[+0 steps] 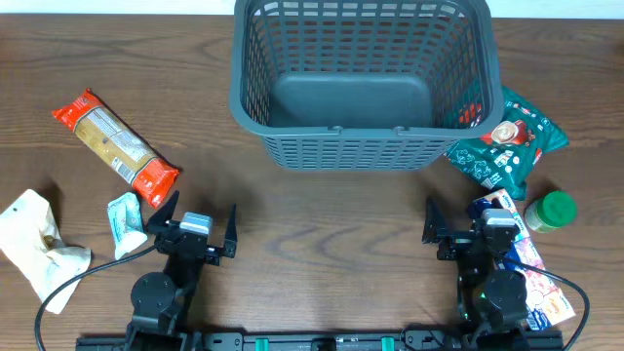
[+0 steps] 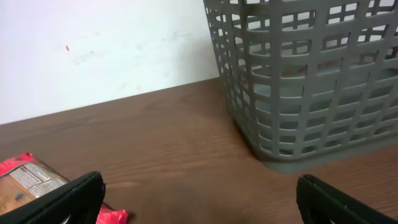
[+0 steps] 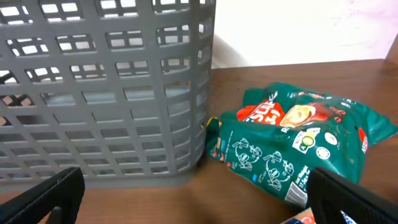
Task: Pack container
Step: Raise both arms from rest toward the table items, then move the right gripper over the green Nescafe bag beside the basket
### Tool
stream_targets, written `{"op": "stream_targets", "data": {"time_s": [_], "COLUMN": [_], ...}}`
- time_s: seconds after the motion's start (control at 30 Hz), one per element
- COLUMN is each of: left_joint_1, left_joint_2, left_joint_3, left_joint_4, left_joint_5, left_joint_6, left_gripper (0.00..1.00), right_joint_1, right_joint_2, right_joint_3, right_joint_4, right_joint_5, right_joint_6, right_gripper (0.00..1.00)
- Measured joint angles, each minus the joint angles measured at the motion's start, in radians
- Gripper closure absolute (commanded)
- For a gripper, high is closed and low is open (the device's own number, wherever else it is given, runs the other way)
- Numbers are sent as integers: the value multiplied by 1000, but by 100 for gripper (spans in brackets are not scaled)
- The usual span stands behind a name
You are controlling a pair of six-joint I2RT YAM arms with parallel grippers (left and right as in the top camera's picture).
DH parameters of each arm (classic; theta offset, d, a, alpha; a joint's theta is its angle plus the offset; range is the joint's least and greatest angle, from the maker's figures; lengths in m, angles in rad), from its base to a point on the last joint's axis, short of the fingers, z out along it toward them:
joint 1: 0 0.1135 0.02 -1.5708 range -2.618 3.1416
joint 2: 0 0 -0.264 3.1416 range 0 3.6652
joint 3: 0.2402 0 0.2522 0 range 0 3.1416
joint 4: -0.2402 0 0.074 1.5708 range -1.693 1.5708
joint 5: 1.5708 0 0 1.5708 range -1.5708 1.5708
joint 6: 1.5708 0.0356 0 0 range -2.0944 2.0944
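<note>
We saw both grippers low in the overhead frame, each with its fingers spread wide and nothing between them: the left gripper (image 1: 200, 214) at lower left, the right gripper (image 1: 461, 219) at lower right. Just left of the left gripper lay a small white and teal sachet (image 1: 125, 222), and further left, by the frame edge, a crumpled white bag (image 1: 34, 244). Above these, a pasta packet with red ends (image 1: 115, 146) lay slantwise. A blue, white and red packet (image 1: 534, 278) lay partly under the right arm, with a green-lidded jar (image 1: 552, 212) just right of it. The container (image 1: 361, 156) stood upright at top centre on the wooden table (image 1: 322, 224), its base bare. A green snack bag (image 3: 292, 146) lay against its lower right corner.
</note>
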Motion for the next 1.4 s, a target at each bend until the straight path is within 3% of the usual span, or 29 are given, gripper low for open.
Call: {"op": "stream_targets", "data": {"time_s": [0.43,0.63,0.77,1.03,1.4], "left_joint_1": [0,0,0,0,0], "left_joint_2": [18,26,81,421,1019], "left_joint_3": [0,8,73,515,1255], "left_joint_4": [-2,-8,-93,-280,-918], "left_joint_5": [0,-8,-34,-71,-74], "left_joint_6": [-15,-209,-302,-361,-348], "left_gripper": [2,1,1,2,2], "right_joint_1": [0,0,0,-18,-105], "right_joint_2": [0,15,113,492,1078], "right_joint_3": [0,17,132,603,1286], "right_joint_4": [62,20,-81,-380,-931], "right_joint_5": [-38,-51,-55,-75,-137], "right_joint_6": [40,69,77,72,29], "right_gripper": [1,1,1,1,0]}}
